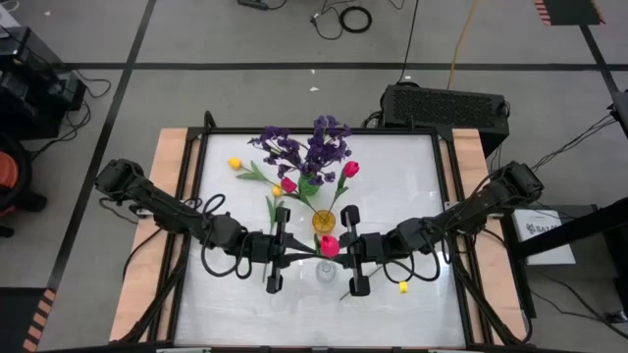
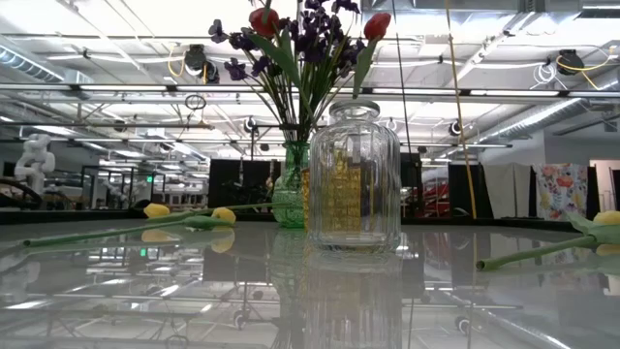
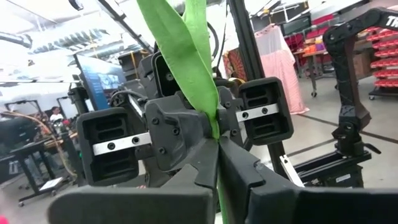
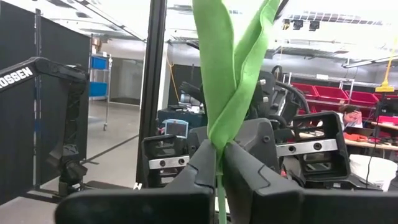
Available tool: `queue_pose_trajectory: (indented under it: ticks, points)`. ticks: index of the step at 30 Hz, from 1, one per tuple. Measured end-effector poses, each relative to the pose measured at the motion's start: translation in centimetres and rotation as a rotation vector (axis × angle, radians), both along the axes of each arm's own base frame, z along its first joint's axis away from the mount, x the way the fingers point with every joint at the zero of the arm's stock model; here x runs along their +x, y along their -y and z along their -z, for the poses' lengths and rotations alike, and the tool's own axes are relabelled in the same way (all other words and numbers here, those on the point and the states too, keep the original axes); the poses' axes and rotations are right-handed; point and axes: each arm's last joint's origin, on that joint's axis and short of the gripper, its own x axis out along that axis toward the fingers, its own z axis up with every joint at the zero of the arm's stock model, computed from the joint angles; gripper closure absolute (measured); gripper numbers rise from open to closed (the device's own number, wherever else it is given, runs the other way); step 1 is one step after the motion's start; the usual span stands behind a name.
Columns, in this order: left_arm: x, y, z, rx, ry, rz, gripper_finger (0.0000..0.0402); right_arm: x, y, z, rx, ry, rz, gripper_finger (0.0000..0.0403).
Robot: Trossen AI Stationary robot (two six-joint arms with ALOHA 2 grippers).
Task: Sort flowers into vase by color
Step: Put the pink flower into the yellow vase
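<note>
White glossy table [image 1: 226,304] with wooden side strips carried everything; places given from the clear ribbed glass jar [image 2: 353,174], the nearest container in the low view. Jar was empty as far as that view showed, lidless, ridged walls, round shoulders. Just behind it stood an amber-yellow textured vase [image 1: 324,220], holding two pink-red tulips. Behind and beside that, a green glass vase [image 2: 288,199] held a bushy bunch: purple sprigs [image 1: 312,147], all taller than the vase. Left arm and right arm met over the jar, facing each other. Left gripper [image 3: 218,163] was pinched on a pink-red tulip [image 1: 330,245] stem with flat green fabric leaves; right gripper [image 4: 219,169] was clamped on the same stem from the other side, bloom held above the jar between them. Loose yellow tulips lay flat on the table: two behind-left of the jar, another [image 1: 402,286] near its right.
</note>
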Motion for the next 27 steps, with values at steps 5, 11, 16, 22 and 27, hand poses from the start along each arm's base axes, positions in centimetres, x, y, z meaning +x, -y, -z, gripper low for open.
queue_pose_trajectory:
  ticks: [5, 11, 16, 22, 27]
  points:
    - [-0.3, 0.2, -0.1, -0.015, -0.019, -0.047, 0.0321, 0.1, 0.0, 0.2, -0.02, -0.019, 0.008, 0.0398]
    - [-2.0, 0.5, -1.0, -0.058, -0.069, -0.212, 0.0209, -0.1, -0.1, 0.4, -0.051, -0.058, 0.024, 0.04]
    - [-3.7, 1.0, -1.5, -0.051, -0.126, -0.339, 0.0161, -1.2, -0.5, 0.2, -0.134, -0.127, 0.138, 0.0402]
    - [-5.5, 1.1, -2.0, -0.071, -0.174, -0.448, 0.0158, -3.1, 0.1, 0.0, -0.192, -0.137, 0.201, 0.0402]
    - [-6.2, 0.7, -1.9, -0.116, -0.219, -0.49, 0.0158, -3.6, 2.2, 1.9, -0.171, -0.13, 0.291, 0.0402]
